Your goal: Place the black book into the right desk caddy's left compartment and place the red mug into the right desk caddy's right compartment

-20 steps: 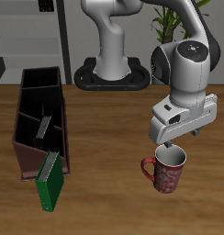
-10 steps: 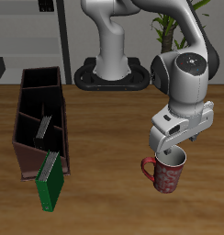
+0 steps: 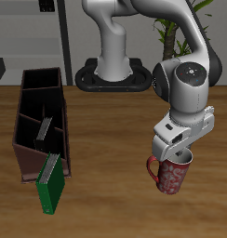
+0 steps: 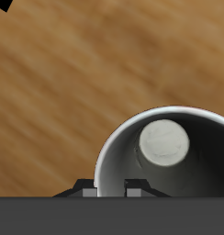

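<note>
The red mug (image 3: 173, 175) stands upright on the table, well away from the right desk caddy (image 3: 32, 149). My gripper (image 3: 177, 154) is down on the mug's rim, shut on its wall on the side away from the handle. The wrist view looks into the mug's white inside (image 4: 118, 156), with my gripper (image 4: 111, 191) straddling the rim and one fingertip (image 4: 89, 192) outside it. The black book (image 3: 46, 128) stands in the caddy's left compartment, the one with the slanted divider. The right compartment (image 3: 41, 89), the square end section, holds nothing I can see.
A green book (image 3: 50, 182) leans against the caddy's end nearest the table's front edge. The robot's base (image 3: 111, 74) stands at the back, with a plant behind it. Bare wood lies between the mug and the caddy.
My gripper came straight down onto the mug's rim over the last second. The mug tilted slightly sideways, away from the caddy, as the fingers met it.
</note>
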### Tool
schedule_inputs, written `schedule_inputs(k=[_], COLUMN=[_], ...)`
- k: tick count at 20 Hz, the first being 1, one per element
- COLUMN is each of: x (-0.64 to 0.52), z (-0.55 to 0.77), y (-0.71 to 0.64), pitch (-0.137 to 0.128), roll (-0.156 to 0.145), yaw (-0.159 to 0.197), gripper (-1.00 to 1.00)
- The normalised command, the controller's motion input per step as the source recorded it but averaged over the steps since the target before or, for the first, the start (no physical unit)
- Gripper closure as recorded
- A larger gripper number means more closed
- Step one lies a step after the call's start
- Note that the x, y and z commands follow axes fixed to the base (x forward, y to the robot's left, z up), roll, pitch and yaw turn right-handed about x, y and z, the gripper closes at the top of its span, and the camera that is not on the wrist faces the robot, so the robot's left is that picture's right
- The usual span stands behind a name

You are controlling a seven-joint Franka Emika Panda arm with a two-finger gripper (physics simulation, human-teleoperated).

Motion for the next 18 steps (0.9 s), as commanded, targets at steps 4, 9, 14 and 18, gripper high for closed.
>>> schedule_inputs(k=[4,9,14,18], x=[0.0,0.01,-0.04,-0.1], z=[-0.03,-0.04,0.1,0.31], y=[-0.12,-0.15,-0.17,-0.18], pitch=[0.015,0.011,-0.012,-0.028], roll=[0.006,-0.012,-0.015,-0.014], yaw=[0.003,-0.006,-0.03,-0.079], gripper=[1.0,1.0,1.0,1.0])
